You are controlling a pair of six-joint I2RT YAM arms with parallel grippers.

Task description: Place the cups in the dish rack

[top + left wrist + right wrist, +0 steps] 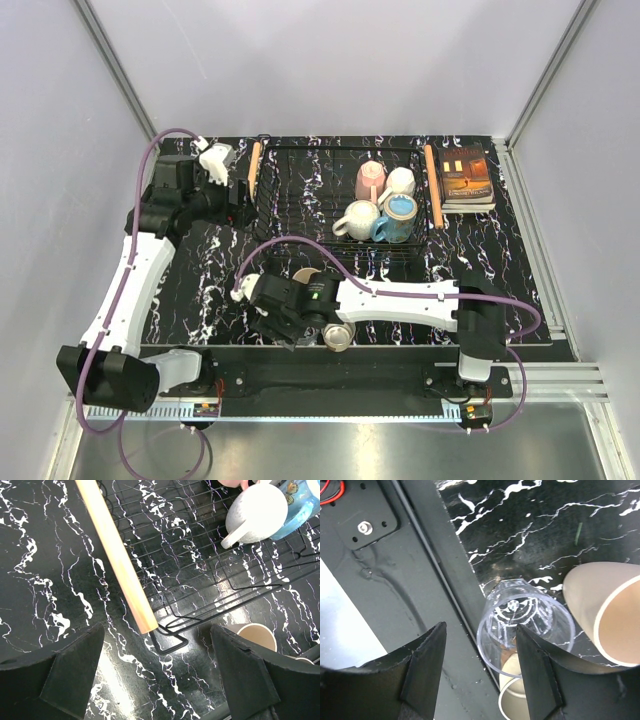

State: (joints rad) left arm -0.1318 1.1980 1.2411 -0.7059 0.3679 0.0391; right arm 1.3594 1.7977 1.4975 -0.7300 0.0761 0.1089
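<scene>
Hanging at the left end of the dish rack [300, 205], the left fingers [70, 672] are spread wide with nothing held. Only bare bench [45, 555] and a wire corner of the rack are seen between them. Just ahead of them lies the rack's wooden handle [117, 560], its long axis running away from the fingers at a slant.

Only the overhead view shows the rack whole, its long axis left to right. Four cups are grouped at its right end: a pink mug [370, 180], a white mug [401, 181], a cream mug [357, 218] and a blue mug [397, 219]. In the left wrist view these are cut off at the upper edge. An orange-brown book [465, 177] is set beyond the rack's right end.

The glass tumbler [522, 625] is shown clearly only by the right wrist view; overhead it is partly hidden under the right arm. It is placed at the near edge of the bench, with one right finger over its mouth and the other outside its rim. These fingers are parted partway and nothing is clamped. The tumbler's mouth is turned toward the camera and its base away, along the fingers' line. It stands upright.

A tan cup [605, 605] is cut off just outside the fingers. A second tan cup [512, 702] is partly hidden behind the tumbler and a finger.
</scene>
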